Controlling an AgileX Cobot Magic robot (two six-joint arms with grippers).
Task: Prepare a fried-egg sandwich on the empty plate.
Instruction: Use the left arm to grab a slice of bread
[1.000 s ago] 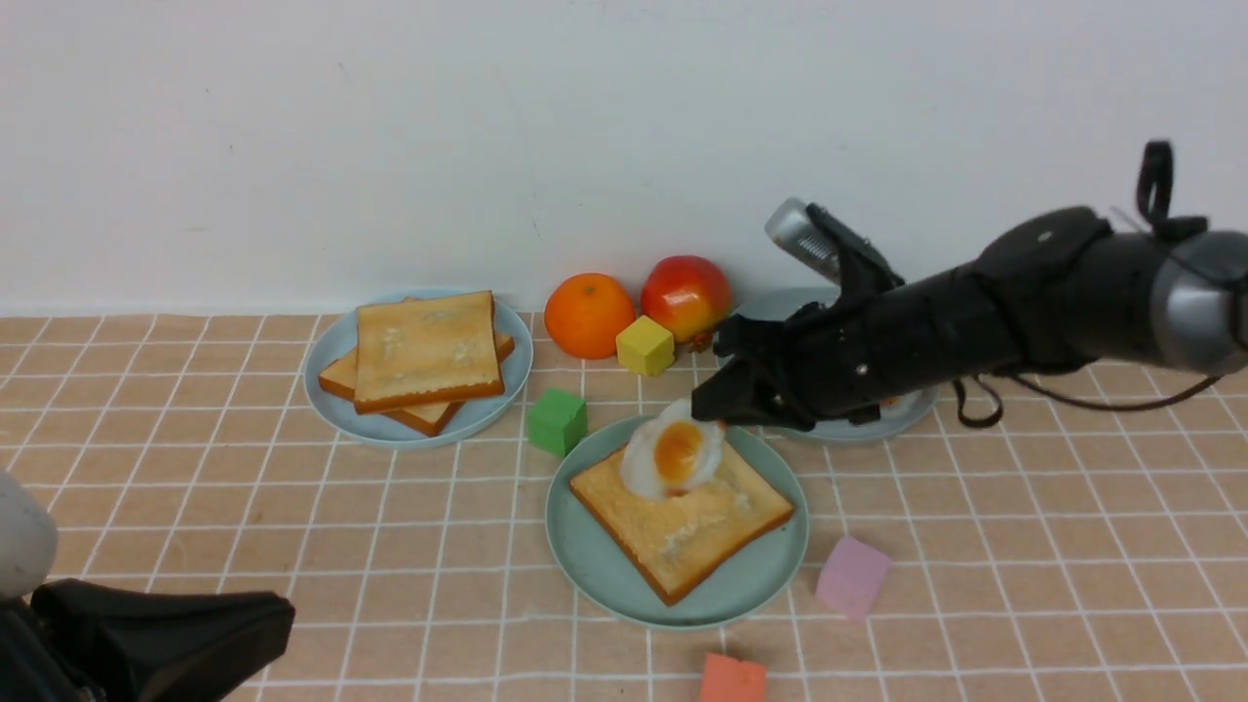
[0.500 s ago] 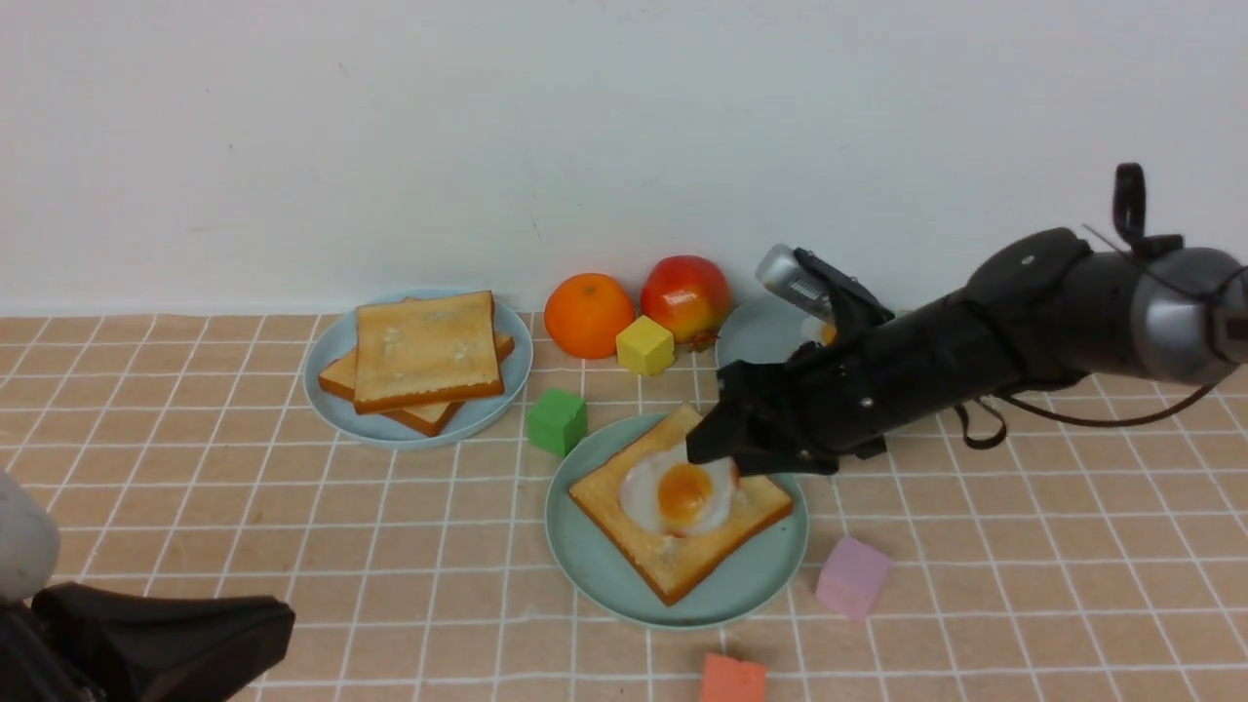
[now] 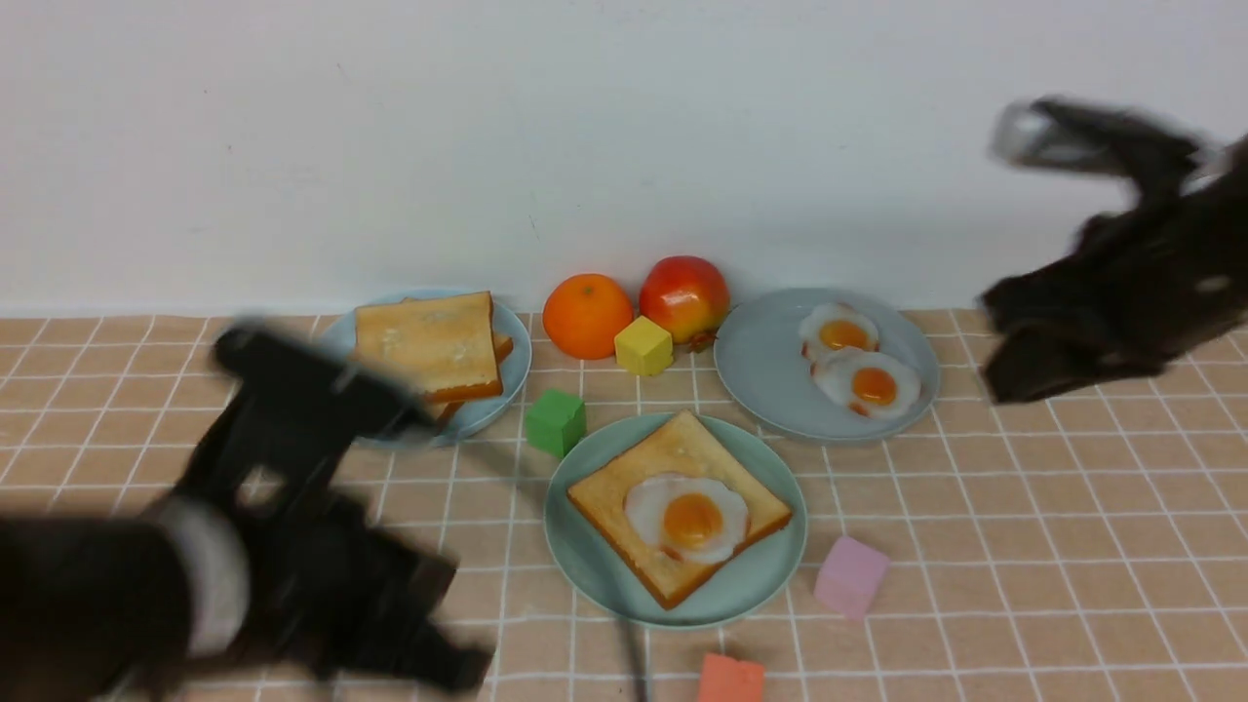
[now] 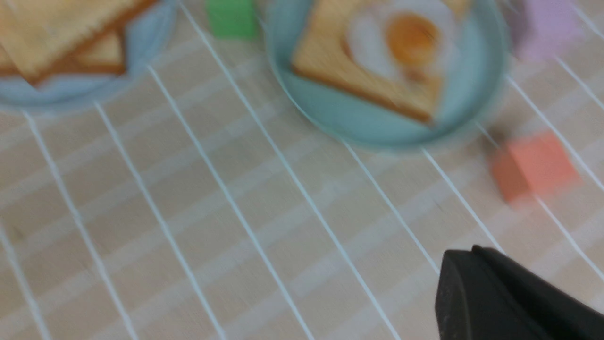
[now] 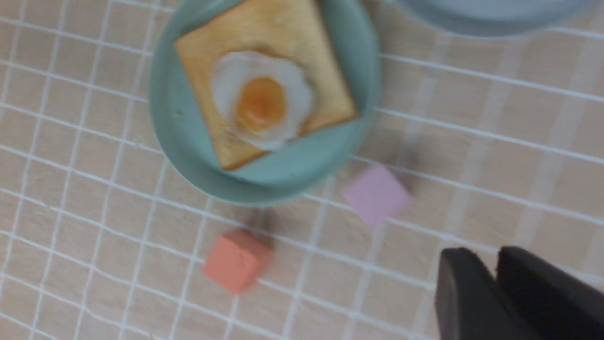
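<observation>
The mint-green plate (image 3: pixel 585 565) (image 5: pixel 179 137) (image 4: pixel 358 127) sits at the centre front. One toast slice (image 3: pixel 673 448) (image 5: pixel 283 33) lies on it, and a fried egg (image 3: pixel 687 517) (image 5: pixel 262 101) (image 4: pixel 406 42) lies flat on the toast. My right gripper (image 3: pixel 1004 380) (image 5: pixel 493 257) is blurred, high at the far right, well clear of the plate. Only a narrow gap shows between its tips, with nothing in it. My left gripper (image 3: pixel 458 663) (image 4: pixel 465 252) is blurred over the tiles to the front left of the plate, shut and empty.
A pale blue plate (image 3: pixel 517 380) at the back left holds stacked toast (image 3: pixel 429 346). A grey-blue plate (image 3: pixel 770 370) at the back right holds two eggs. Between them are an orange (image 3: pixel 588 315), an apple (image 3: pixel 684 297) and a yellow cube (image 3: pixel 643 346). Green (image 3: pixel 556 421), pink (image 3: pixel 851 575) and orange-red (image 3: pixel 731 680) cubes ring the mint plate.
The right gripper set the egg down on the toast, let go and pulled away up and to the right. The left arm swung up from the lower left corner toward the middle.
</observation>
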